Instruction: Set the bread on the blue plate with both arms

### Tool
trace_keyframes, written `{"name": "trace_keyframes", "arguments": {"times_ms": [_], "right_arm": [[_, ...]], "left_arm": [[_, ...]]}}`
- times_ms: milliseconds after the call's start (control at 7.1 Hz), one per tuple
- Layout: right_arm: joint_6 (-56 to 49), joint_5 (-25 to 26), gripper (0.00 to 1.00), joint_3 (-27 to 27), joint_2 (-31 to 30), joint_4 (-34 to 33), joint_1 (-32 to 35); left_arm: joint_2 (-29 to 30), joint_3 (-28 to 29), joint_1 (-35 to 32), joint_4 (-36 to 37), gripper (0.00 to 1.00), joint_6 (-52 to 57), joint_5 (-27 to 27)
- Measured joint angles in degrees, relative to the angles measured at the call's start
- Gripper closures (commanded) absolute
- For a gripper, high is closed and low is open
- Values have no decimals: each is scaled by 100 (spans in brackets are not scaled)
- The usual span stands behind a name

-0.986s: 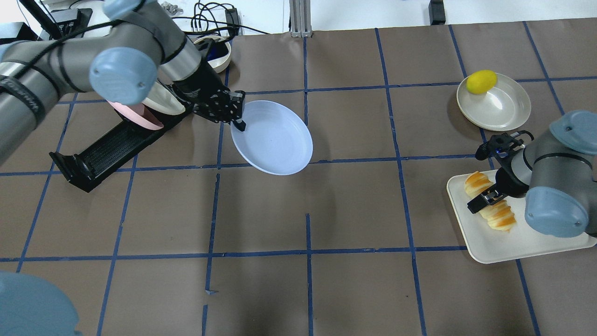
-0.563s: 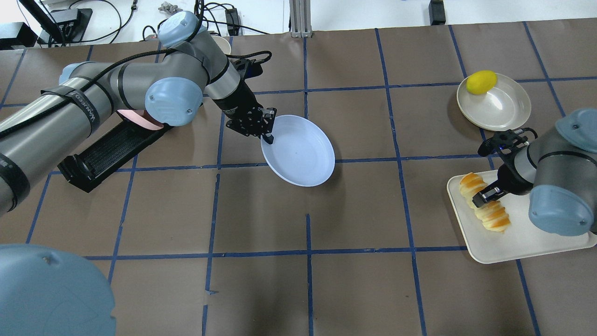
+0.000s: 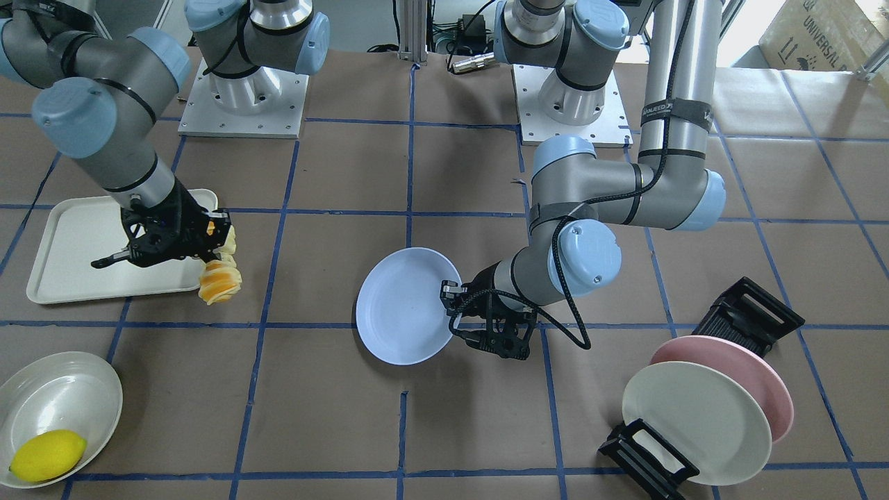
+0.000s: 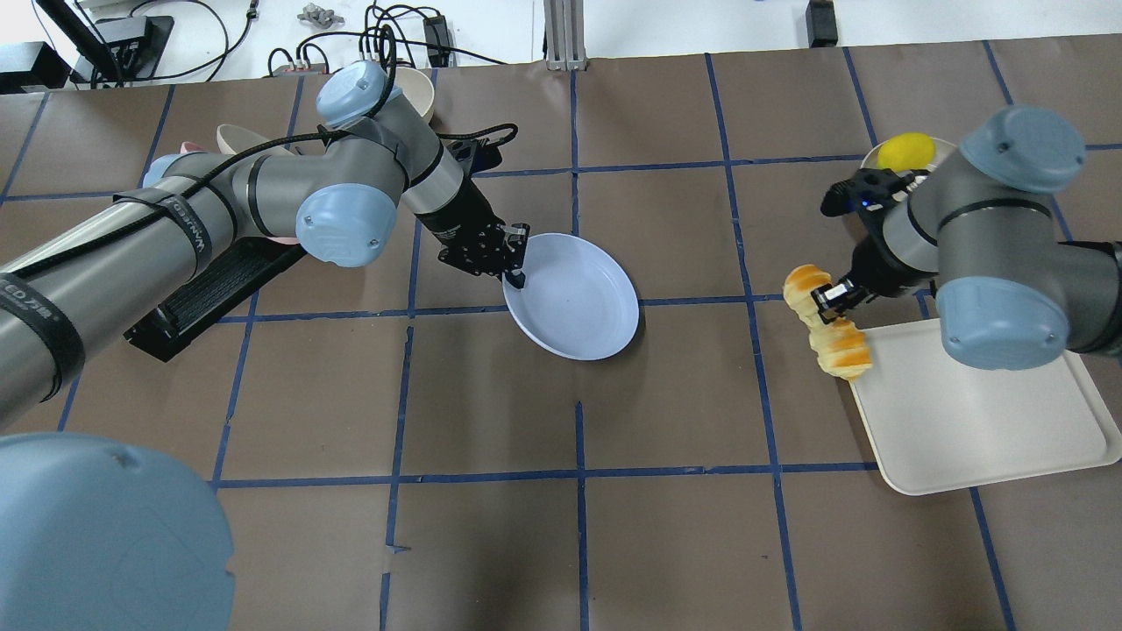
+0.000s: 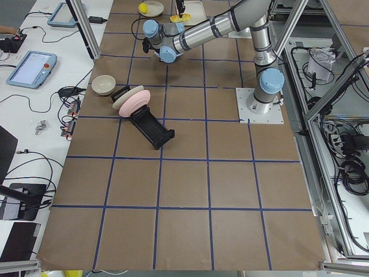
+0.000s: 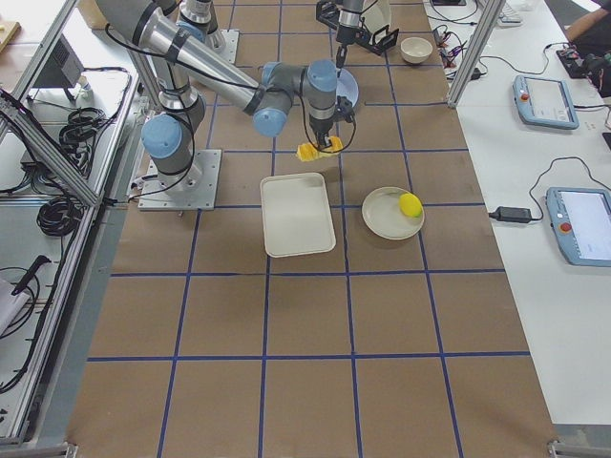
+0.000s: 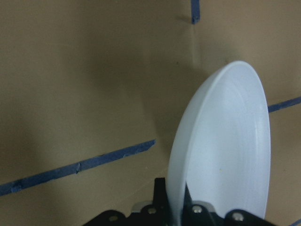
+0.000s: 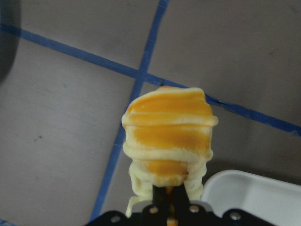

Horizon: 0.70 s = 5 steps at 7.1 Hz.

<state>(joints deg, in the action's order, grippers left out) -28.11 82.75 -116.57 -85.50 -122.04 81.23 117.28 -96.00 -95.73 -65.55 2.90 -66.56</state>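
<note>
The blue plate (image 4: 578, 302) is near the table's middle and tilted. My left gripper (image 4: 515, 273) is shut on its far-left rim. In the front-facing view the plate (image 3: 399, 305) shows left of that gripper (image 3: 450, 309). The left wrist view shows the plate (image 7: 230, 150) edge-on between the jaws. The bread (image 4: 831, 329), striped orange and cream, hangs in my right gripper (image 4: 831, 302), which is shut on its middle. It is held above the table, just off the tray's far-left corner. It also shows in the front-facing view (image 3: 221, 281) and in the right wrist view (image 8: 169, 134).
A cream tray (image 4: 973, 412) lies at the right. Behind it a cream-white plate (image 3: 62, 396) holds a yellow lemon (image 4: 907, 151). At the left a black rack (image 4: 210, 294) holds a pink plate (image 3: 757, 375) and a cream plate (image 3: 694, 423). A small bowl (image 4: 422, 88) stands far left.
My left gripper has carried the blue plate right and nearer, toward the table's middle. My right gripper has lifted the bread off the tray and moved it left, past the tray's edge.
</note>
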Motion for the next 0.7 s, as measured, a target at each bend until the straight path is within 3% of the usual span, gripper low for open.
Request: {"name": "trace_keyframes", "arguments": {"times_ms": [282, 563, 704], "right_arm": [[1143, -1, 93, 1147, 382, 694, 956], [2155, 5, 92, 2276, 1238, 933, 1835], [2536, 6, 83, 2635, 1685, 896, 2163]], "left_arm": [[-25, 23, -15, 74, 0, -416, -15], [-426, 98, 118, -5, 0, -560, -346], [-722, 118, 225, -161, 0, -549, -727]]}}
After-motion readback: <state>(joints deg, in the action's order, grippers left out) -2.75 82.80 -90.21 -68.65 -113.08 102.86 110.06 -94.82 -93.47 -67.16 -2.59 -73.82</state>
